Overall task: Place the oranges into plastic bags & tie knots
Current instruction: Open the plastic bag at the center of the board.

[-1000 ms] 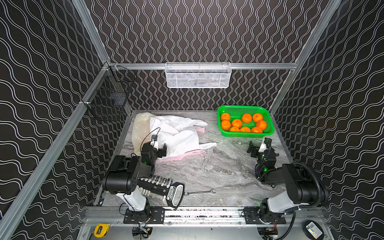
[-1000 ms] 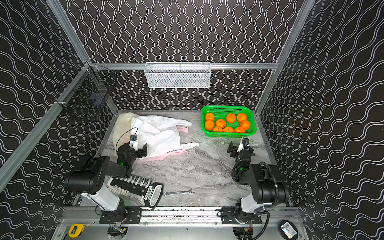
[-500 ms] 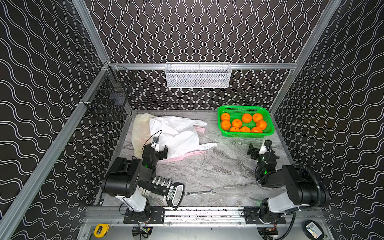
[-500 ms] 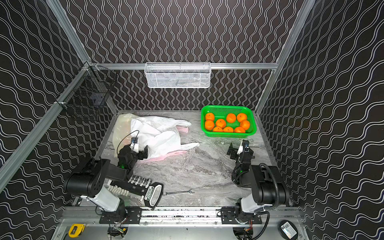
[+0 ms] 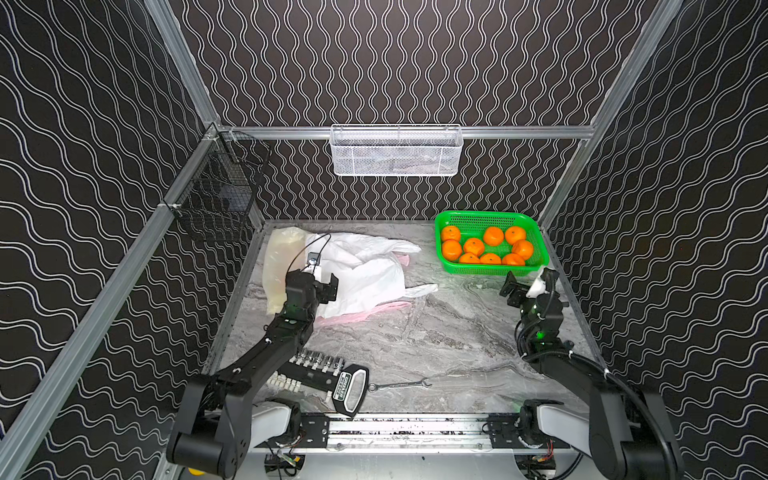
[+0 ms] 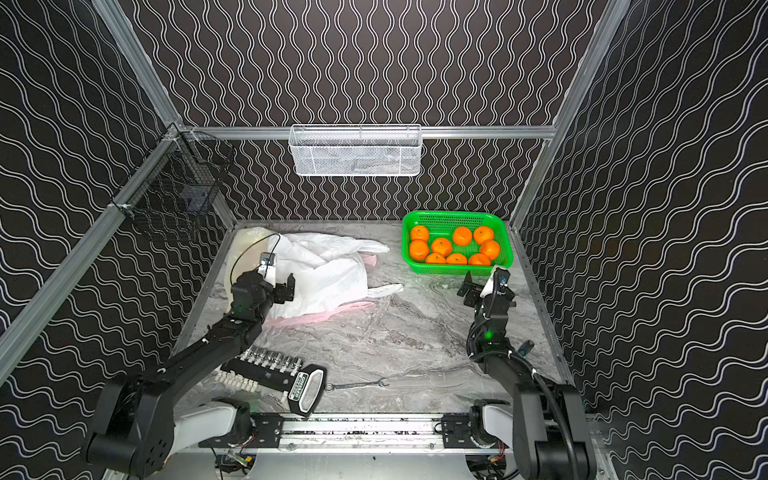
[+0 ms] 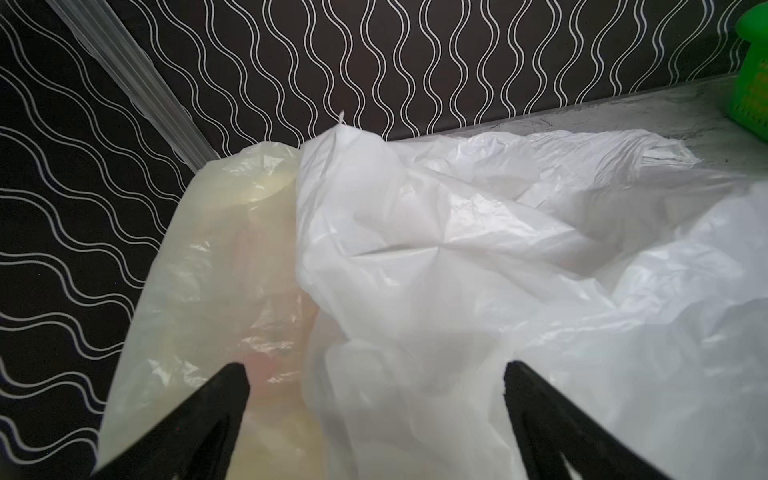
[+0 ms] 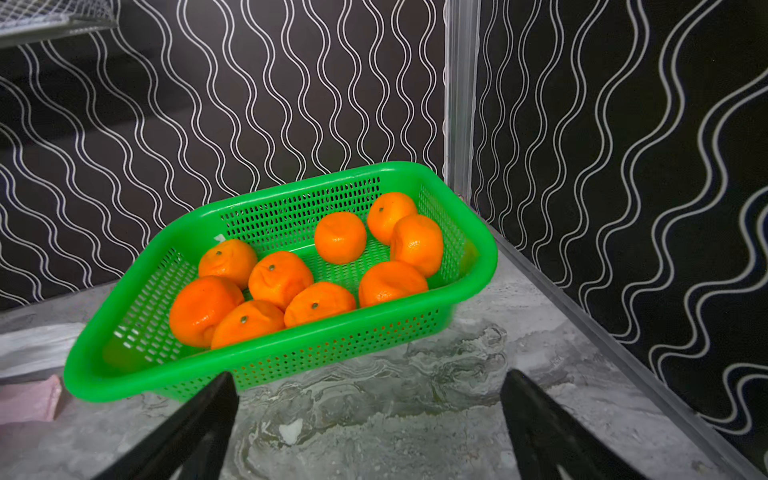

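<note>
Left gripper point(image 7: 374, 376) spread wide, empty; white bag point(image 7: 457, 249) and yellowish bag point(image 7: 216, 270) overlapped just ahead; closing might pinch both. Right gripper point(image 8: 370, 384) wide, empty; oranges point(image 8: 282, 278) lay beyond, packed in green basket point(image 8: 270, 365); neighbours could block fingers.

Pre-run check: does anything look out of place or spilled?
Nothing spilled; the oranges sit in the green basket. Out of place: a socket set and a wrench lie near the table's front, unrelated to bagging fruit.
</note>
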`<state>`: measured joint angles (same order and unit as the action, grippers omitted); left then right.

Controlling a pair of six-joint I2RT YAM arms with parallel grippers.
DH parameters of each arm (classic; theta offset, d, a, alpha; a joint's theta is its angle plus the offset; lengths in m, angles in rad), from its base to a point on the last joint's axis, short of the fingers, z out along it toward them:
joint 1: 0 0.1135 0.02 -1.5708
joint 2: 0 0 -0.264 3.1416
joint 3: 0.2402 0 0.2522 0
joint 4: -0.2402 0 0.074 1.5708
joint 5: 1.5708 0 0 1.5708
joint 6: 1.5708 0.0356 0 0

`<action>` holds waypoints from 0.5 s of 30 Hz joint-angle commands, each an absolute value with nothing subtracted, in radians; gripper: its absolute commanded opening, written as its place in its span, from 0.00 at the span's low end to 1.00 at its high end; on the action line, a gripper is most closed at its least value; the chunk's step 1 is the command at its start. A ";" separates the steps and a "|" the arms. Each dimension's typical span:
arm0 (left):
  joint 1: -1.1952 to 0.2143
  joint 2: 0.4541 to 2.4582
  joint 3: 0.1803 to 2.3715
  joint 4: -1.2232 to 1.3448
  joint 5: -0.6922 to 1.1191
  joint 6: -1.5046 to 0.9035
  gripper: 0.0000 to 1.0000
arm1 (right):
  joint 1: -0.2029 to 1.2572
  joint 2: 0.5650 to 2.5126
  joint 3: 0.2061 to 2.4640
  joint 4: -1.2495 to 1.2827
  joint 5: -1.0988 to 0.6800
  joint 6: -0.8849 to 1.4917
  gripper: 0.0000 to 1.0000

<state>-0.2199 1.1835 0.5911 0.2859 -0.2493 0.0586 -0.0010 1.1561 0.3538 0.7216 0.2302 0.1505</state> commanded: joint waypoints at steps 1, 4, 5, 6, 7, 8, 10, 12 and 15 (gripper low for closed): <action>-0.221 1.149 0.656 0.043 -0.137 0.002 0.99 | 0.000 1.131 0.412 0.449 0.164 0.260 1.00; -0.221 1.144 0.735 -0.078 -0.022 -0.029 0.99 | 0.000 1.135 0.489 0.276 0.151 0.395 1.00; -0.220 1.148 0.761 -0.117 -0.011 -0.059 0.99 | 0.000 1.148 0.531 0.191 0.150 0.446 1.00; -0.221 1.157 0.795 -0.171 -0.018 -0.105 0.99 | -0.001 1.164 0.574 0.115 0.107 0.462 1.00; -0.221 1.171 0.832 -0.237 -0.041 -0.161 0.99 | -0.001 1.182 0.611 0.063 0.053 0.478 1.00; -0.221 1.190 0.867 -0.308 -0.074 -0.221 0.99 | -0.001 1.193 0.635 0.036 -0.010 0.477 1.00; -0.218 1.265 0.978 -0.499 -0.160 -0.319 0.99 | -0.001 1.204 0.637 0.056 -0.183 0.472 1.00; -0.207 1.342 1.037 -0.585 -0.139 -0.332 0.99 | -0.001 1.208 0.630 0.081 -0.297 0.488 1.00; -0.199 1.377 1.059 -0.581 -0.038 -0.344 0.99 | 0.000 1.189 0.602 0.158 -0.387 0.518 1.00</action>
<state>-0.2028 1.3647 1.0389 -0.4435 -0.1101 -0.2726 -0.0017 1.2007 0.6167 0.1272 -0.2108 0.4580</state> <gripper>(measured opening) 0.989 0.996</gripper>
